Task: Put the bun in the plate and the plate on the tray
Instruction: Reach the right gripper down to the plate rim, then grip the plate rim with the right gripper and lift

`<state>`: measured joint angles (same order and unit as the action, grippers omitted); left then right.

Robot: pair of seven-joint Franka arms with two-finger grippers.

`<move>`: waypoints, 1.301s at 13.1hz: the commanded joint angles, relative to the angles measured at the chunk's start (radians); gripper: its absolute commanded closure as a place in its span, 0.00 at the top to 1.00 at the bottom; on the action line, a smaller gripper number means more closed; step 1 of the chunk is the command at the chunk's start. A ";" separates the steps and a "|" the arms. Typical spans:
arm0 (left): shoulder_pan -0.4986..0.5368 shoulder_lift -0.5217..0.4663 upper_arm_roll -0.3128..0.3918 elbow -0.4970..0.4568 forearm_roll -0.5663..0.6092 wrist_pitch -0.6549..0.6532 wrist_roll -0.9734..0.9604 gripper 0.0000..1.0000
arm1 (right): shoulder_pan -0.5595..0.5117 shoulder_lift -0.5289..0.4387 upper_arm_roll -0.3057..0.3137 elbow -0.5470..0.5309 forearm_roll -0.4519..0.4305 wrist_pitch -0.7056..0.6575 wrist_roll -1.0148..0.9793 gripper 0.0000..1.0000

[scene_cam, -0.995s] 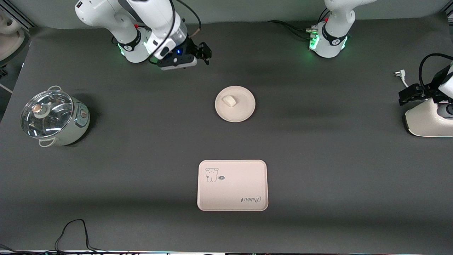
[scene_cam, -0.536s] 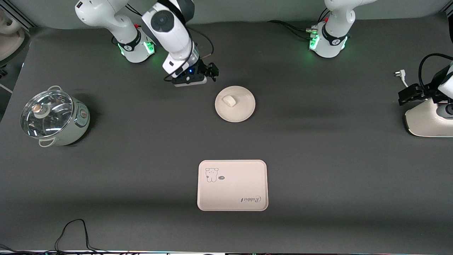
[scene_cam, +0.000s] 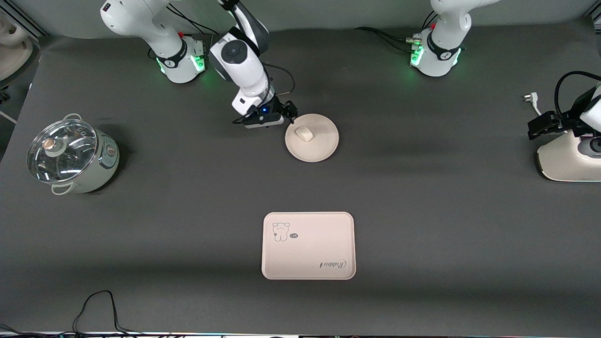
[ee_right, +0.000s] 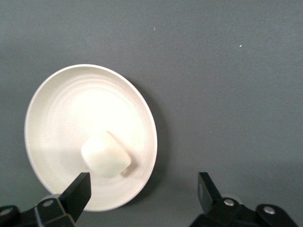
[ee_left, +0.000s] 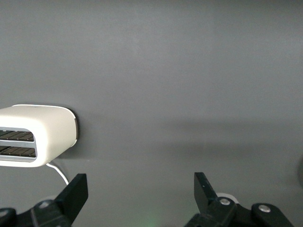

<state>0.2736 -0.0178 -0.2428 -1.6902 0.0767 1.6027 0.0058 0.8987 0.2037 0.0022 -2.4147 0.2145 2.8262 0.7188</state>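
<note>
- Swinging out from its base since the earlier frames, the right gripper (scene_cam: 287, 116) now hangs at the plate (scene_cam: 312, 137) rim, jaws wide apart and empty.
- Bun (scene_cam: 304, 134) already lies in the plate; pinch the rim clear of it and lift level.
- Tray (scene_cam: 308, 245) lies nearer the camera, well apart, bare mat between.
- Left gripper (ee_left: 141, 191) waits spread and empty by the toaster (ee_left: 35, 135).
</note>
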 commanded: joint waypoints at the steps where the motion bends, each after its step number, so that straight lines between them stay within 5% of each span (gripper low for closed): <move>1: 0.003 -0.011 -0.003 -0.016 -0.018 0.008 0.017 1.00 | 0.028 0.081 -0.004 -0.012 0.023 0.131 0.008 1.00; 7: 0.004 0.007 -0.001 -0.016 -0.046 0.057 0.017 1.00 | 0.045 0.180 -0.004 -0.011 0.049 0.240 0.008 0.99; 9: -0.008 0.019 0.020 -0.016 -0.047 0.066 0.016 1.00 | 0.045 0.183 -0.004 -0.009 0.049 0.240 0.008 0.79; 11: -0.109 0.024 0.138 -0.014 -0.060 0.072 0.017 1.00 | 0.045 0.186 -0.004 -0.009 0.049 0.240 0.008 0.63; 17: -0.335 0.026 0.327 -0.016 -0.060 0.095 0.005 1.00 | 0.045 0.186 -0.004 -0.007 0.049 0.239 0.007 0.27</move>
<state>0.0211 0.0158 0.0127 -1.6953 0.0222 1.6815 0.0108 0.9283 0.3809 0.0024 -2.4304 0.2374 3.0480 0.7190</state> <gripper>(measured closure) 0.000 0.661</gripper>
